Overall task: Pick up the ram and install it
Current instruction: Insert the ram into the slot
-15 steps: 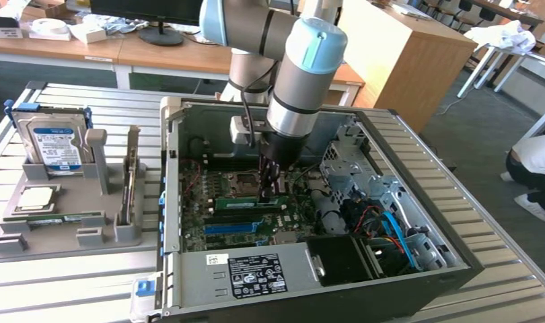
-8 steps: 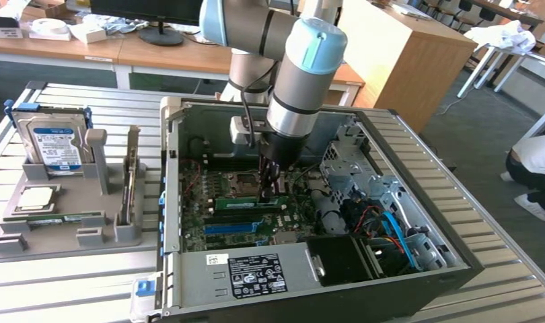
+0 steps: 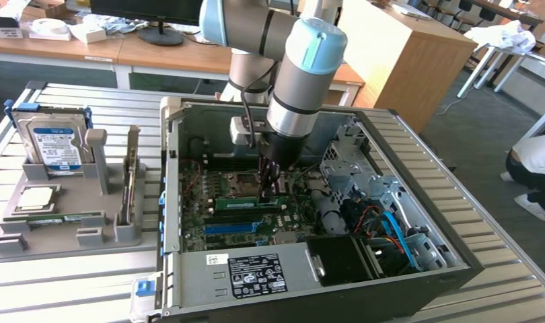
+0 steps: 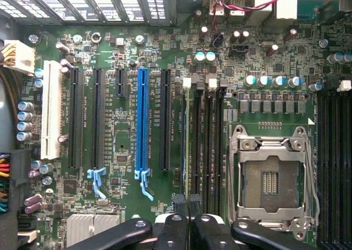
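The ram [image 3: 247, 200] is a long green stick standing on edge on the motherboard [image 3: 221, 222] inside the open computer case, just beside the processor socket [image 3: 241, 182]. In the wrist view the ram [image 4: 186, 134] appears edge-on as a thin line running along a black memory slot next to the empty socket [image 4: 272, 178]. My gripper [image 3: 270, 192] reaches straight down into the case, and its black fingers are shut on the top edge of the ram. The gripper [image 4: 187, 201] has its two tips pressed close together over that thin edge.
The case walls [image 3: 173, 195] and a drive cage [image 3: 344, 168] with blue and red cables hem in the arm. A grey fixture tray [image 3: 66, 232] at the exterior view's left holds a blue-labelled hard drive [image 3: 57, 145], a silver processor [image 3: 35, 198] and other green boards. A person crouches at the exterior view's right [image 3: 535, 165].
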Robot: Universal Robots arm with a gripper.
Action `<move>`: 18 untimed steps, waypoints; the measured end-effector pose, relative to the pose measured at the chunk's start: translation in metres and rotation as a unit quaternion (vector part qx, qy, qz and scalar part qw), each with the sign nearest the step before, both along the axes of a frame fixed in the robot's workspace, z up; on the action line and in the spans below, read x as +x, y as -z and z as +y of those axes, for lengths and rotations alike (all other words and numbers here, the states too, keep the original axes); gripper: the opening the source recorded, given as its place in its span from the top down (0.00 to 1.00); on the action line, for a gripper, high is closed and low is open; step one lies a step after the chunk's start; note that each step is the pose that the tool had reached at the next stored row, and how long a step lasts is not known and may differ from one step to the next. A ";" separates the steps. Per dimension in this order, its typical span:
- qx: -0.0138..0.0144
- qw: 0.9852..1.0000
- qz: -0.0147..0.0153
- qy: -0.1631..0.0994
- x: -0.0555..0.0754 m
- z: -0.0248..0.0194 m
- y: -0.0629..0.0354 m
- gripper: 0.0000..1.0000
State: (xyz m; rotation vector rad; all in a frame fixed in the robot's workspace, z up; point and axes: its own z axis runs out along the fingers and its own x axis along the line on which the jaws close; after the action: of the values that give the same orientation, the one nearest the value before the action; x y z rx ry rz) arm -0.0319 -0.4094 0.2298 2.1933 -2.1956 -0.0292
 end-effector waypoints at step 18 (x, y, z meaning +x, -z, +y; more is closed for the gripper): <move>0.000 1.000 0.000 -0.001 -0.001 0.0000 0.0061 0.88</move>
State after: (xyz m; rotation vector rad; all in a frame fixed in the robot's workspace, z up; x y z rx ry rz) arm -0.0325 -0.4094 0.2237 2.1952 -2.1937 -0.0290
